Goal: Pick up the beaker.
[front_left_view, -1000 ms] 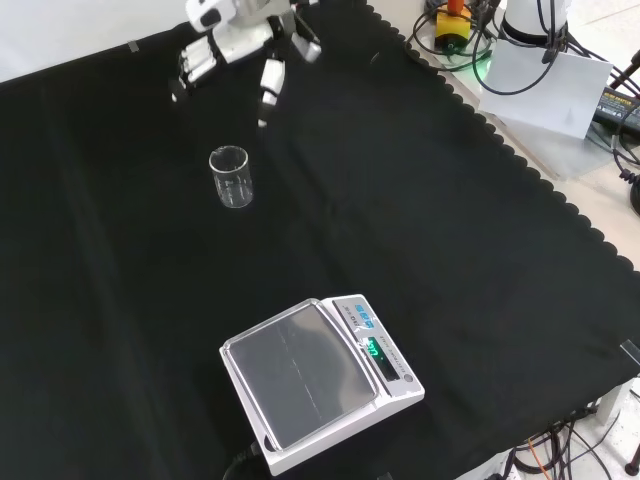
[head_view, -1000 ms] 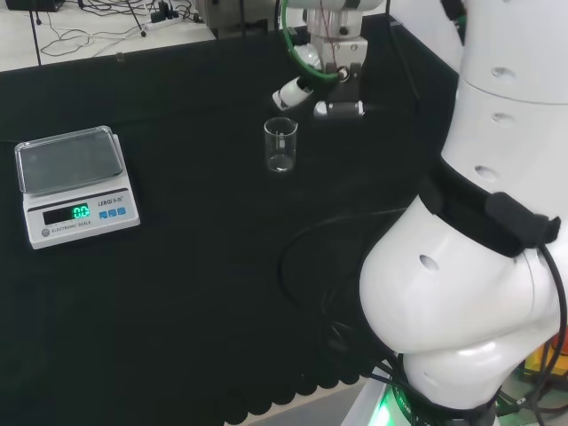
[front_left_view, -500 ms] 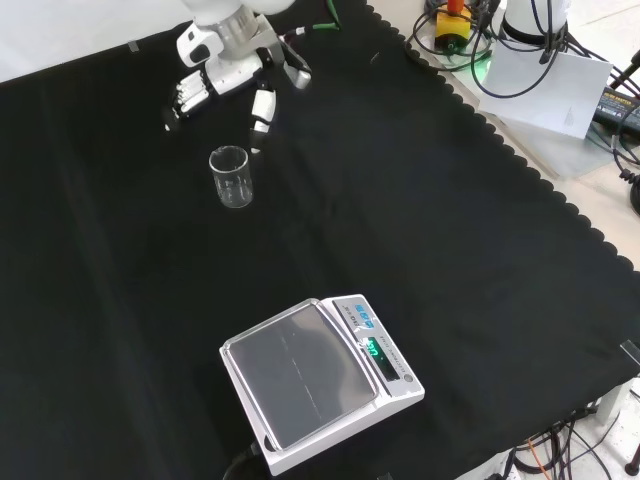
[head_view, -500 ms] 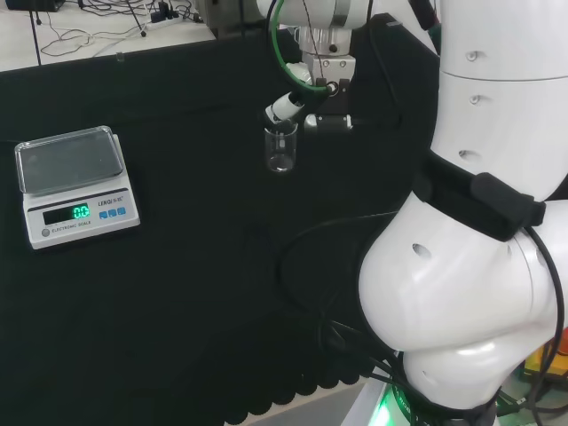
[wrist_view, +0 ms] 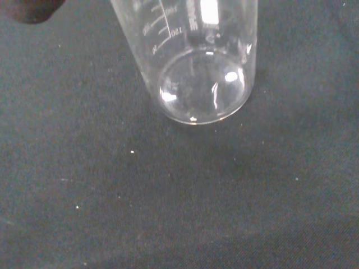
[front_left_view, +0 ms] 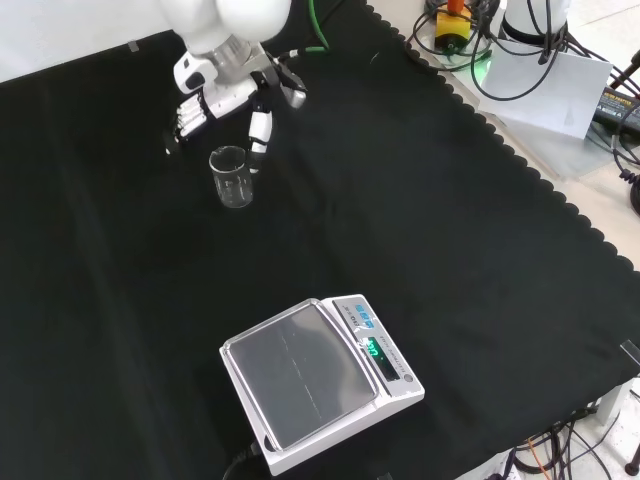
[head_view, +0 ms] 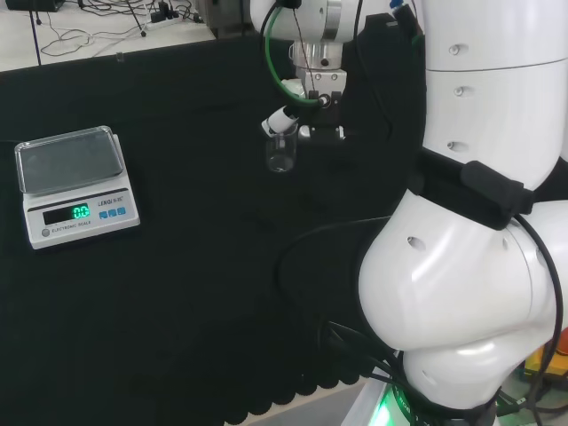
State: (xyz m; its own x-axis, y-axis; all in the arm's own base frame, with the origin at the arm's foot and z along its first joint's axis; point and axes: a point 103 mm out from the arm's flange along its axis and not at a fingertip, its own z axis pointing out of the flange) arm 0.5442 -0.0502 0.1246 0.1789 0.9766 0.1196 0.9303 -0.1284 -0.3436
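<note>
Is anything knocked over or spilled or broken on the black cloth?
No, nothing stands out. The beaker stands upright and looks empty and whole, with no puddle round it on the cloth. The scale sits flat. The hand hangs just behind the beaker, fingers apart.

Cloth (front_left_view: 420, 200): covers the bench, bearing all items.
Beaker (front_left_view: 231, 177): upright on the cloth, left of centre in the front view; centre in the head view (head_view: 281, 151).
Hand (front_left_view: 222, 92): just behind the beaker in the front view, fingers (front_left_view: 259, 129) on either side of its rim.
Scale (front_left_view: 320, 380): near centre in the front view, well apart from the beaker; left of it in the head view (head_view: 74, 184).
</note>
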